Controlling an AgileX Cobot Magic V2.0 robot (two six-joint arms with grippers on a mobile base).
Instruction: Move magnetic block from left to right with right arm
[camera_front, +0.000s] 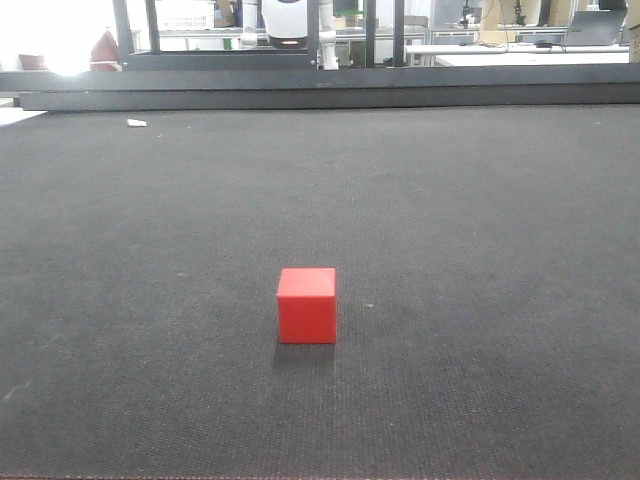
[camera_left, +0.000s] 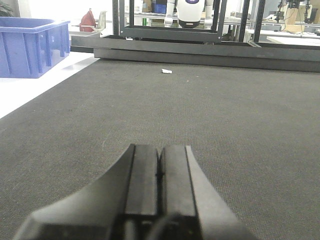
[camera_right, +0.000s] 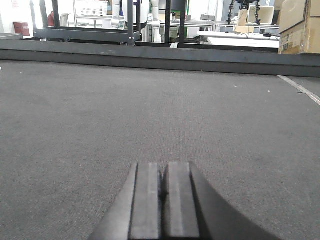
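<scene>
The magnetic block, a plain red cube, sits flat on the dark woven surface near the middle of the front view, with nothing touching it. The left tool is empty, its two black pads pressed together well above the mat. The right tool is likewise pressed together and holds nothing. A blue crate stands off the surface's left edge, and a small white scrap lies far back.
</scene>
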